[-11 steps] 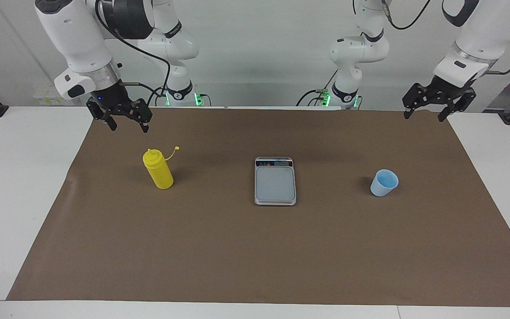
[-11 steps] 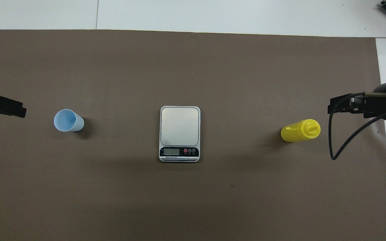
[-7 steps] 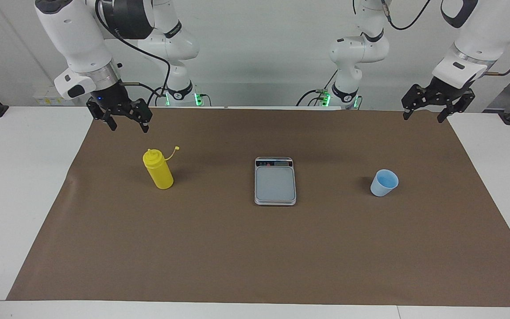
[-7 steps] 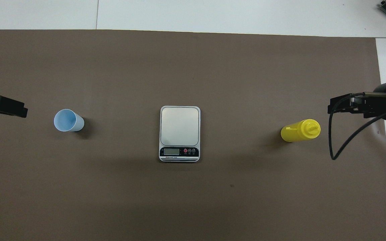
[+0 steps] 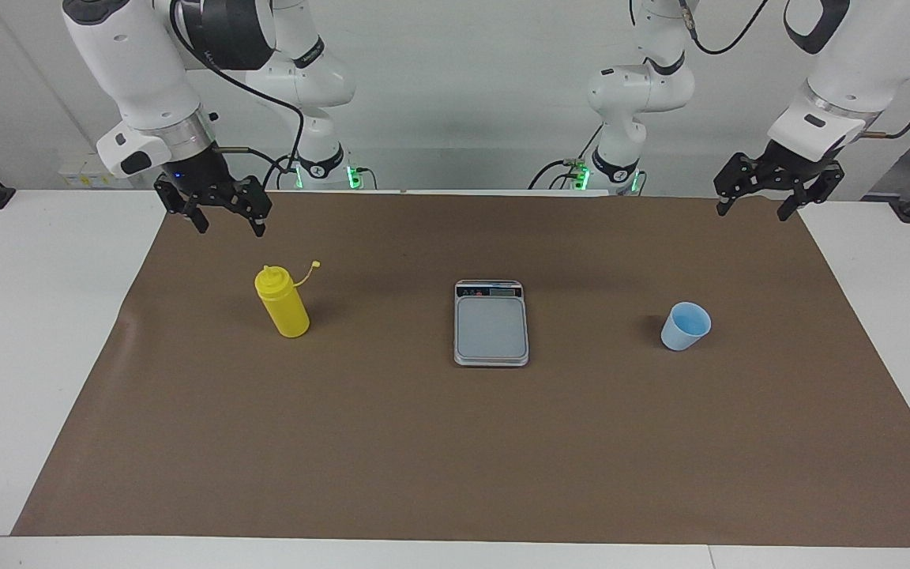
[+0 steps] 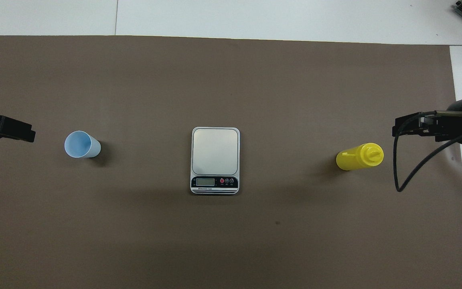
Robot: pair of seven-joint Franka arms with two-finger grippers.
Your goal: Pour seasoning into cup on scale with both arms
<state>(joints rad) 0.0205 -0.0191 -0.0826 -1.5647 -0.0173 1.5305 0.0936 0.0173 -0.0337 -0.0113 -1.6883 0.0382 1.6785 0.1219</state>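
I count one yellow seasoning bottle upright at the scale's three o'clock, one pale-blue cup at nine; left gripper and right gripper both released, raised, empty.

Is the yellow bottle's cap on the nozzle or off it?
Off. The yellow bottle stands upright on the brown mat, and its small cap hangs out to the side on its tether, away from the nozzle.

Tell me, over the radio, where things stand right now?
Left hand and right hand open, empty, raised. Cup and yellow bottle standing on the mat, scale between them, bare. Nothing in the way.
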